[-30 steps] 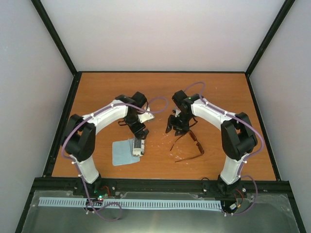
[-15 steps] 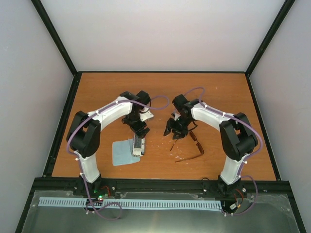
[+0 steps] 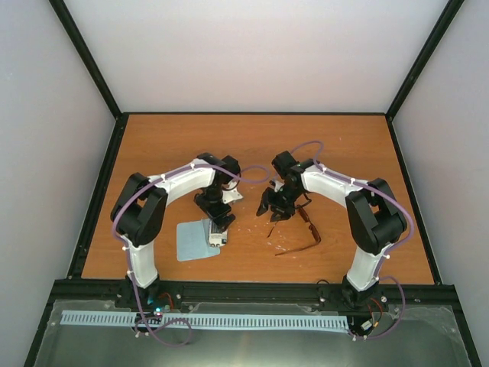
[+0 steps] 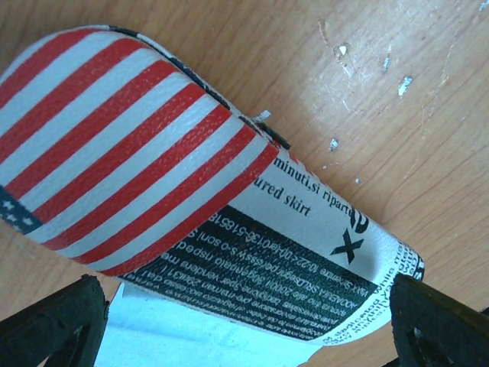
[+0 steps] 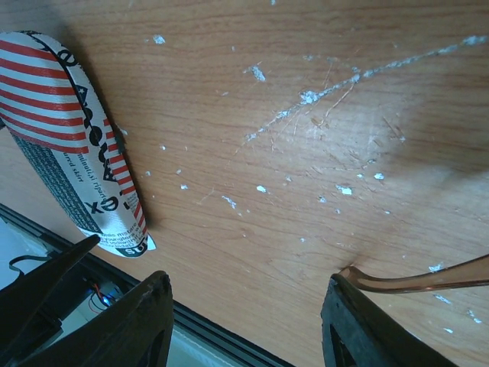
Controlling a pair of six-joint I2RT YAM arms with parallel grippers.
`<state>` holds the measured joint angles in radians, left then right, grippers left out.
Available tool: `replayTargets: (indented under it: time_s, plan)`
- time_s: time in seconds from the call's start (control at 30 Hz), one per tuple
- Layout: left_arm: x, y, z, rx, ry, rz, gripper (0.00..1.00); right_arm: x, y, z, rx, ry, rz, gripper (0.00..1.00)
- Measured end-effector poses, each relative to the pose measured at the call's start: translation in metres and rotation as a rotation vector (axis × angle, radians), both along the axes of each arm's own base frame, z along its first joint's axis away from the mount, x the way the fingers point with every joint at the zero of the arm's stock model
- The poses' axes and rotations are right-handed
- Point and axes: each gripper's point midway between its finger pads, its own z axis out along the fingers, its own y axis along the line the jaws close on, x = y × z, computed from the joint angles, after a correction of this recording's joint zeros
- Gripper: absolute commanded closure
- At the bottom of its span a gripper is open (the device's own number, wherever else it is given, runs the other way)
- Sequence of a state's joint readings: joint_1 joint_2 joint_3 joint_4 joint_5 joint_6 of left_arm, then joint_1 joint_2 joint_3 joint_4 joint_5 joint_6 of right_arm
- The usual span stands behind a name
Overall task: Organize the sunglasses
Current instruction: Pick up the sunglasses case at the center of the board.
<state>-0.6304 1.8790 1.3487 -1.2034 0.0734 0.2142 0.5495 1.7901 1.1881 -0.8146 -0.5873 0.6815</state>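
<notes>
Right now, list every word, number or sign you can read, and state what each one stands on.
"minuti,si ripar": on the oblong case with red-white stripes and newsprint pattern; cut off there.
"red skirt": same case, next line.
"X": bold black mark, same case.
White lines on its dark green panel: upside down, too small to read.
Right wrist view: bold letters on the case, too partial to read.

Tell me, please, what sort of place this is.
Probably a lab robot test cell: a wooden table boxed in by white panels on a black frame, a left arm and right arm bolted at its near edge, and few props: sunglasses, striped case, blue cloth.
</notes>
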Motion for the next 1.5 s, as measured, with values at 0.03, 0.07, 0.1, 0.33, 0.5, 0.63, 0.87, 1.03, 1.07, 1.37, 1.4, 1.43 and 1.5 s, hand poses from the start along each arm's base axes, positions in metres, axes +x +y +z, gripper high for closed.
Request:
replayTargets:
  time_s: [0.03,0.07,0.1,0.33,0.5,0.63,0.87,1.03,1.07,1.37,1.4,1.43,1.5]
  plan:
    - [0.000,0.000,-0.001,0.001,0.002,-0.001,0.00,0.000,0.000,0.000,0.002,-0.001,0.000,0.48]
    - [-0.001,0.000,-0.002,0.004,0.007,-0.001,0.00,0.000,0.000,0.000,0.002,-0.002,0.000,0.48]
    - [-0.001,0.000,-0.004,0.007,0.013,-0.001,0.00,0.000,0.000,0.000,0.003,-0.003,0.000,0.48]
    - [-0.001,-0.014,-0.025,0.006,0.078,-0.008,0.00,-0.007,-0.005,-0.004,0.000,0.013,-0.019,0.49]
    - [0.015,-0.033,-0.025,-0.033,0.070,-0.004,0.00,-0.007,-0.008,-0.005,0.002,0.015,-0.029,0.49]
    - [0.022,-0.039,-0.021,-0.050,0.053,-0.003,0.00,-0.003,-0.009,-0.002,0.013,-0.001,-0.040,0.50]
    - [0.018,-0.033,-0.023,-0.029,0.057,-0.006,0.01,-0.009,-0.013,-0.004,0.008,0.010,-0.050,0.51]
    - [0.014,-0.019,-0.025,0.022,0.042,-0.018,0.10,-0.012,-0.015,-0.005,0.005,0.017,-0.056,0.52]
    - [0.015,-0.017,-0.026,0.031,0.035,-0.021,0.14,-0.012,-0.015,-0.005,0.006,0.016,-0.056,0.52]
    - [0.027,-0.012,-0.022,0.067,-0.029,-0.040,0.28,-0.015,-0.017,-0.001,0.015,0.003,-0.059,0.55]
    - [0.029,-0.013,-0.021,0.066,-0.034,-0.040,0.27,-0.015,-0.017,-0.002,0.014,0.004,-0.060,0.55]
    - [0.030,-0.013,-0.020,0.064,-0.041,-0.041,0.29,-0.016,-0.017,-0.003,0.013,0.006,-0.061,0.56]
    - [0.032,-0.014,-0.018,0.060,-0.051,-0.041,0.34,-0.017,-0.018,-0.005,0.011,0.010,-0.063,0.56]
